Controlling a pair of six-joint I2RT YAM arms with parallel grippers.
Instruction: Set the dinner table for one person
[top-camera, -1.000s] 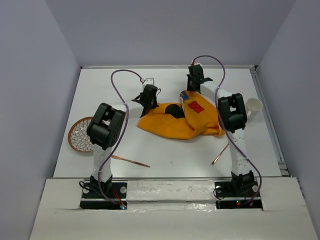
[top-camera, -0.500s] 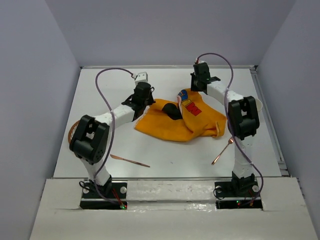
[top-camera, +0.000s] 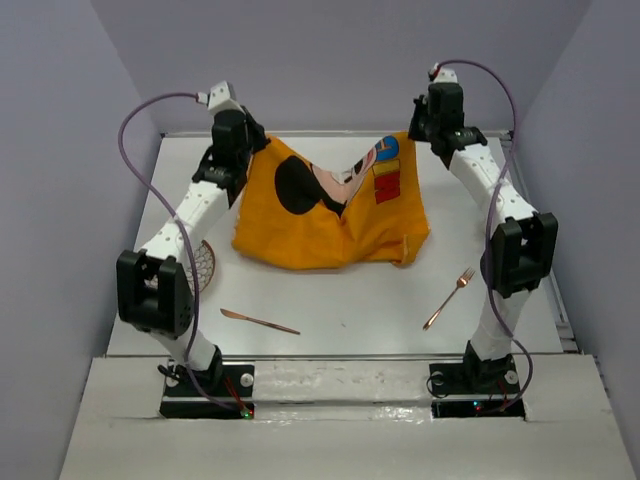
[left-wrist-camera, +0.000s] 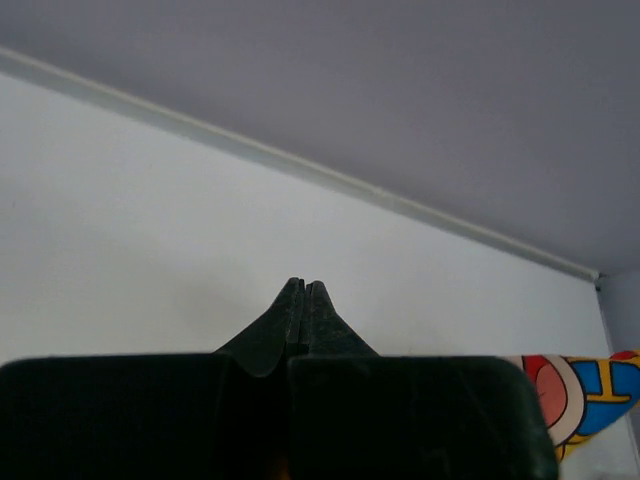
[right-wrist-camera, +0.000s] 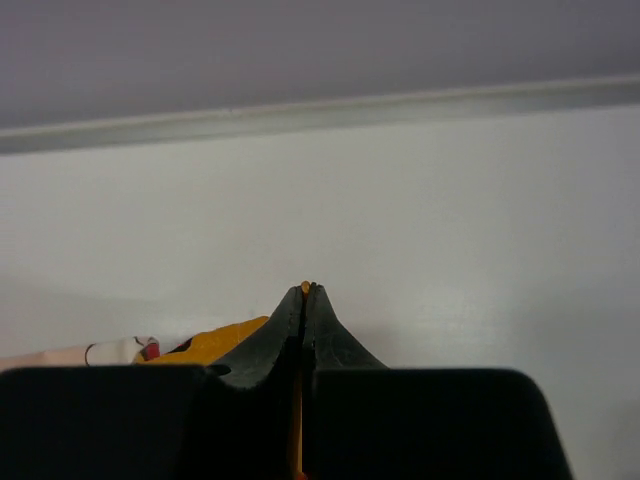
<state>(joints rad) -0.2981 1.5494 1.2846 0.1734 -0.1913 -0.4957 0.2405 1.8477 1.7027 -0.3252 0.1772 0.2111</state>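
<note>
The orange Mickey Mouse cloth mat (top-camera: 330, 215) hangs spread between my two grippers over the far half of the white dinner table (top-camera: 350, 310). Its middle sags and its lower edge rests on the tabletop. My left gripper (top-camera: 252, 143) is shut on the mat's far left corner. My right gripper (top-camera: 413, 128) is shut on the far right corner. In the left wrist view my fingers (left-wrist-camera: 303, 287) are pressed together, and a printed part of the mat (left-wrist-camera: 580, 385) shows at the right. In the right wrist view my fingers (right-wrist-camera: 304, 290) pinch an orange edge, with the mat (right-wrist-camera: 215, 340) showing at the left.
A patterned plate (top-camera: 202, 265) lies at the left, partly behind my left arm. A copper knife (top-camera: 260, 321) lies near the front left and a copper fork (top-camera: 447, 298) near the front right. The back wall stands close behind both grippers.
Both grippers have risen and moved apart toward the far corners, lifting the crumpled mat and stretching it open. The white cup at the right has gone from sight behind my right arm.
</note>
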